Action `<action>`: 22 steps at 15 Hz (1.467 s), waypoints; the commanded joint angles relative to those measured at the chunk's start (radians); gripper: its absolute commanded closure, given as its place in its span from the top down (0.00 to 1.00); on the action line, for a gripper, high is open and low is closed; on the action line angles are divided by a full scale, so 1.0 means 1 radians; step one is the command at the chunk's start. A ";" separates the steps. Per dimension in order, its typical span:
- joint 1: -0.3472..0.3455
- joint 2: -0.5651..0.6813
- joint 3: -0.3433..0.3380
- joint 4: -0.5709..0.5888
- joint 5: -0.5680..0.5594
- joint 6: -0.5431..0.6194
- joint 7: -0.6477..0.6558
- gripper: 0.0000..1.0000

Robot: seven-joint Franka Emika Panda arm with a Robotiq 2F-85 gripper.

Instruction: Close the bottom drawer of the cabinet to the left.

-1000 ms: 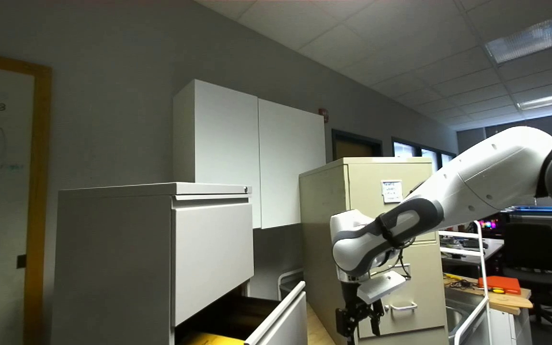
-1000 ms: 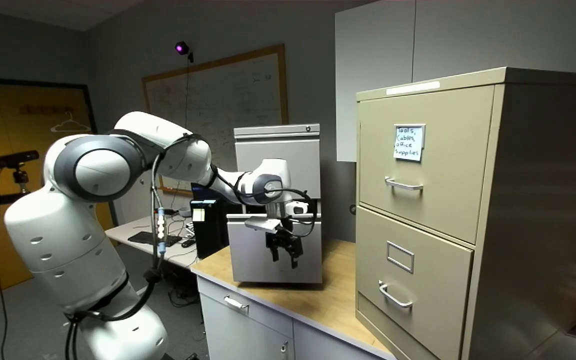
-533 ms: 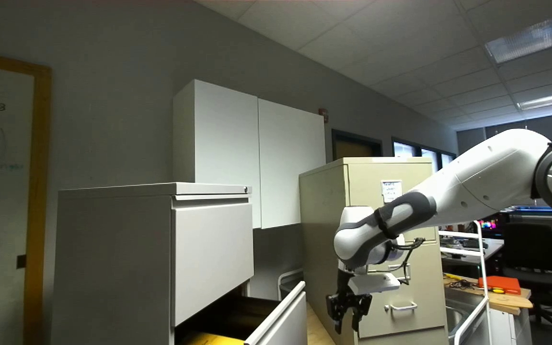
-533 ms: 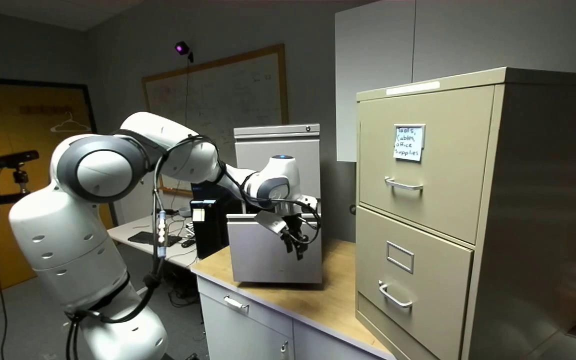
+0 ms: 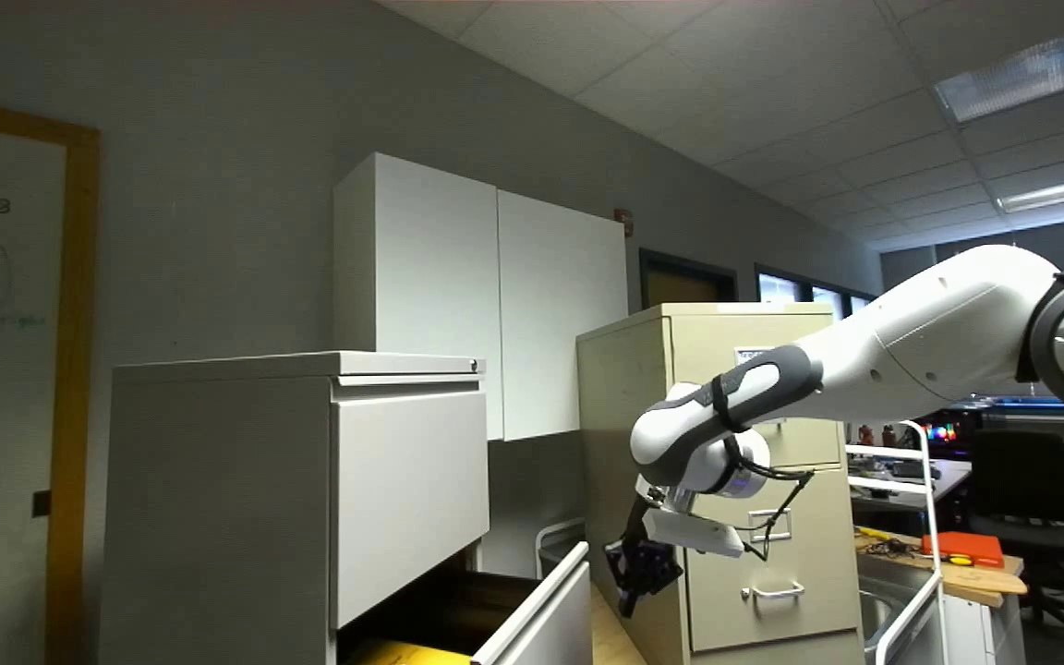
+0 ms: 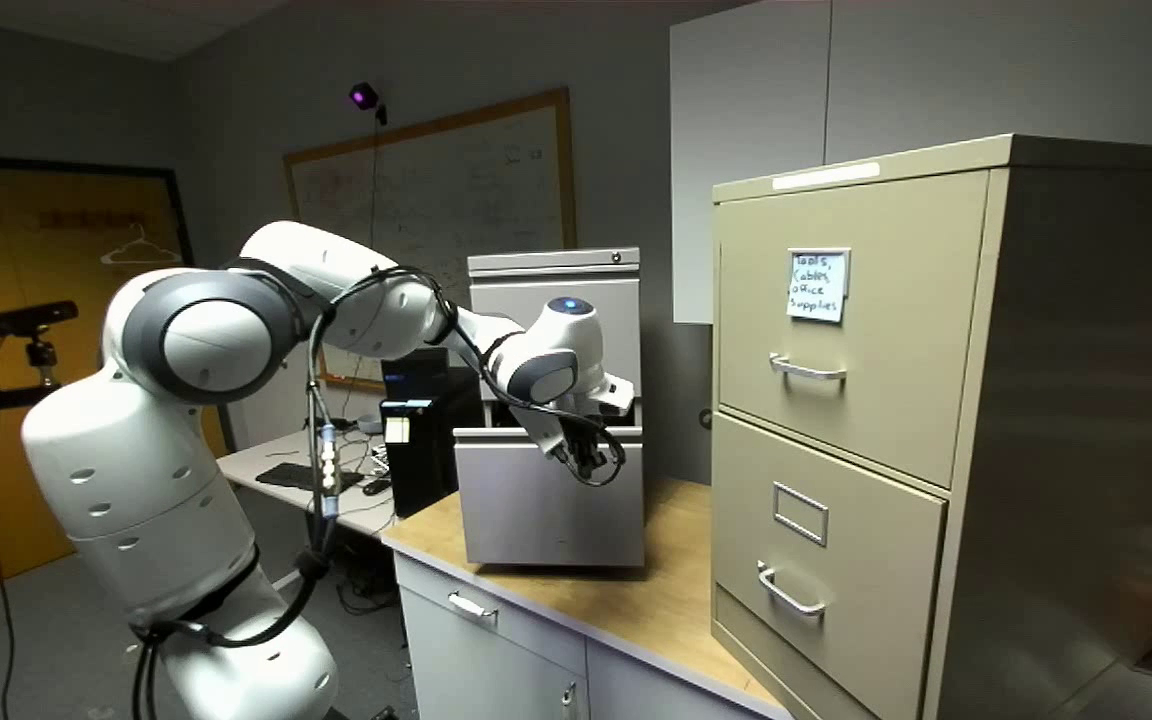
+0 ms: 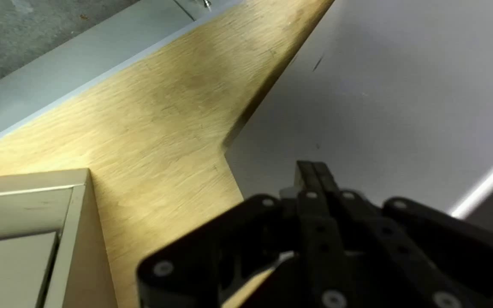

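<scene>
The pale grey-white cabinet (image 5: pixel 218 499) stands with its bottom drawer (image 5: pixel 546 621) pulled out, and yellow shows inside it in an exterior view. Its plain flat front (image 6: pixel 526 520) faces the arm, and in the wrist view the drawer front (image 7: pixel 392 102) fills the right side. My gripper (image 5: pixel 626 607) hangs before that front, pitched toward it, with a gap visible between them. In the wrist view the fingertips of the gripper (image 7: pixel 315 166) meet, with nothing held. Seen in an exterior view, the gripper (image 6: pixel 586 468) overlaps the drawer's upper right part; cables partly hide it.
A beige filing cabinet (image 6: pixel 826 400) with handled drawers stands close beside the gripper. Both cabinets rest on a wooden counter (image 7: pixel 156 124), whose edge runs along the front. White upper cupboards (image 5: pixel 560 314) hang on the wall behind.
The fingers have gone from open to shut. My gripper has tilted and come nearer the drawer front, moving left and slightly up in an exterior view. The drawer has stayed put.
</scene>
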 commanded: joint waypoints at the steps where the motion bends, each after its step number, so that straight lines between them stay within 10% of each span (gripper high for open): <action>1: 0.011 0.036 -0.006 0.068 0.093 -0.085 0.084 0.00; 12: 0.044 0.182 -0.010 0.225 0.494 -0.085 -0.052 0.00; 22: -0.014 0.371 -0.012 0.474 0.693 -0.312 -0.136 0.00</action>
